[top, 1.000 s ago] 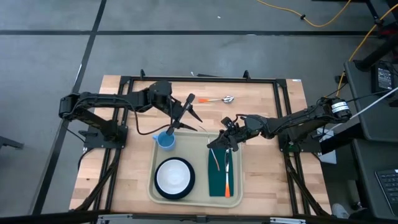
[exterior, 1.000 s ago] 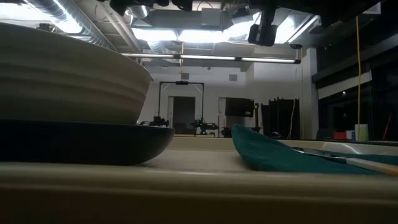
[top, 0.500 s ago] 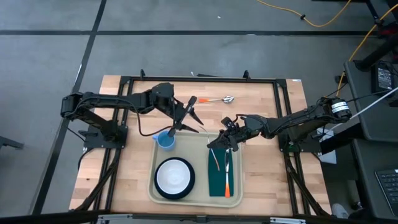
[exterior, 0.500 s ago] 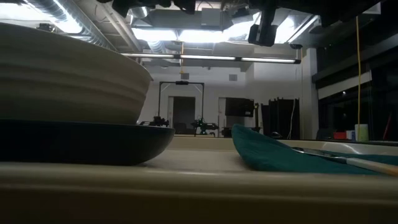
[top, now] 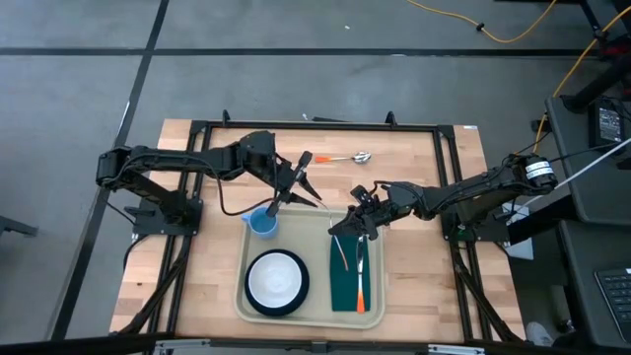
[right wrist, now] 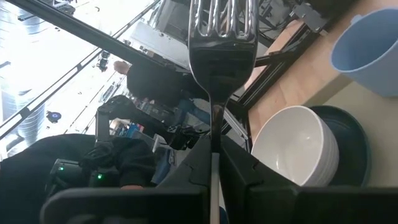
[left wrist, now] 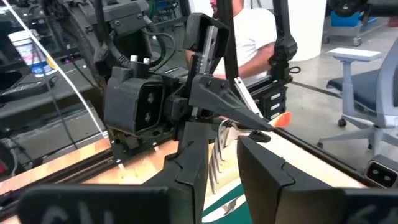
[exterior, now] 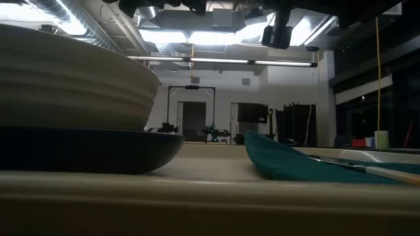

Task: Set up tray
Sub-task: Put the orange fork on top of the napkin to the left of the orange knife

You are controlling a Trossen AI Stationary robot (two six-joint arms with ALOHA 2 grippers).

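The beige tray [top: 373, 318] lies at the table's near middle. On it are a white bowl [top: 276, 280] resting on a dark plate, and a dark green napkin [top: 349, 291] with an orange-handled knife [top: 362, 288] lying on it. A blue cup [top: 262, 223] stands at the tray's far left corner. My right gripper [top: 340, 229] hangs over the napkin's far end, shut on a silver fork [right wrist: 221, 37]. My left gripper [top: 296, 187] hovers just beyond the tray's far rim, facing the right gripper, fingers apart [left wrist: 228, 140] with the fork's tines between them. My right gripper pinches the fork's handle [right wrist: 214, 146] between its two fingers. The fork lies across the fingertips, with the tines [right wrist: 222, 15] toward the left gripper. The fingers reach in from the table's right side. The fork is lifted clear of the tray.
An orange-handled spoon [top: 347, 158] lies on the wood near the table's far edge. The black frame rails [top: 315, 125] run round the table. Bare wood shows left of the tray [top: 197, 276] and right of it [top: 419, 281]. A seated person [left wrist: 249, 37] is beyond the table.
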